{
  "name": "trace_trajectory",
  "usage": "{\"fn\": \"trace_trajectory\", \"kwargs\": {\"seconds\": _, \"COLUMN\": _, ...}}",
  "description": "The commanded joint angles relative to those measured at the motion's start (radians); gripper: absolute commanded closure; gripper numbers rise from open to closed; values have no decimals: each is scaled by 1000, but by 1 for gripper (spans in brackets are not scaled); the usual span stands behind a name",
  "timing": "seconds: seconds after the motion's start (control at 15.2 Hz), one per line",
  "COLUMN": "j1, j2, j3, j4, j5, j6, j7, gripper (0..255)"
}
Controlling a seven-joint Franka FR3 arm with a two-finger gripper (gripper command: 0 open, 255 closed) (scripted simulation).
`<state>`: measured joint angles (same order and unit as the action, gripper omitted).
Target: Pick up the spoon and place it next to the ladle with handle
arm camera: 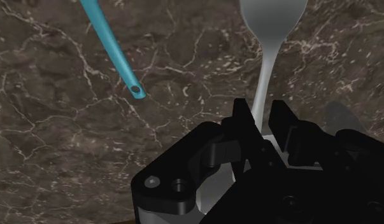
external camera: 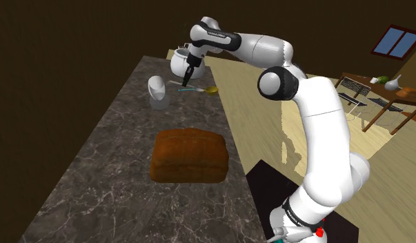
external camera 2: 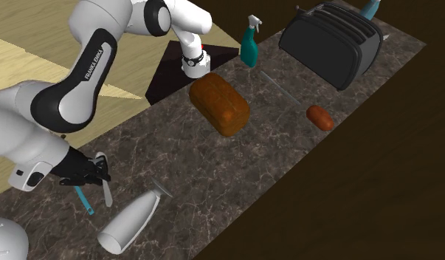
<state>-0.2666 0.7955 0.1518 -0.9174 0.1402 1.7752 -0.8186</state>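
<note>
Two black fingers (arm camera: 246, 119) of the hand (arm camera: 264, 122) stand narrow, clasping the grey spoon (arm camera: 268, 60) on its slim handle, away from the bowl. Whether the spoon rests on the dark marbled tabletop (arm camera: 69, 159) or hangs just clear of it is hard to tell. It looks light, stiff and smooth, so I judge it liable to swivel in so thin a pinch; a hold nearer its balance point would be steadier. The teal ladle (arm camera: 114, 48) lies near it, not touching. The arm (external camera: 317, 117) stretches far across the tabletop, hand pointing steeply down.
</note>
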Motion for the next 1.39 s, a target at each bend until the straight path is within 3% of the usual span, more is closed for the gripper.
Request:
{"fn": "trace_trajectory", "kwargs": {"seconds": 0.0, "j1": 0, "j2": 2, "j3": 0, "j4": -22, "j5": 1, "j6": 25, "j7": -4, "gripper": 255}}
{"fn": "trace_trajectory", "kwargs": {"seconds": 0.86, "j1": -5, "j2": 17, "j3": -1, "j4": -176, "j5": 8, "j6": 191, "j7": -36, "gripper": 255}}
{"fn": "trace_trajectory", "kwargs": {"seconds": 1.32, "j1": -5, "j2": 17, "j3": -1, "j4": -176, "j5": 8, "j6": 191, "j7": -36, "gripper": 255}}
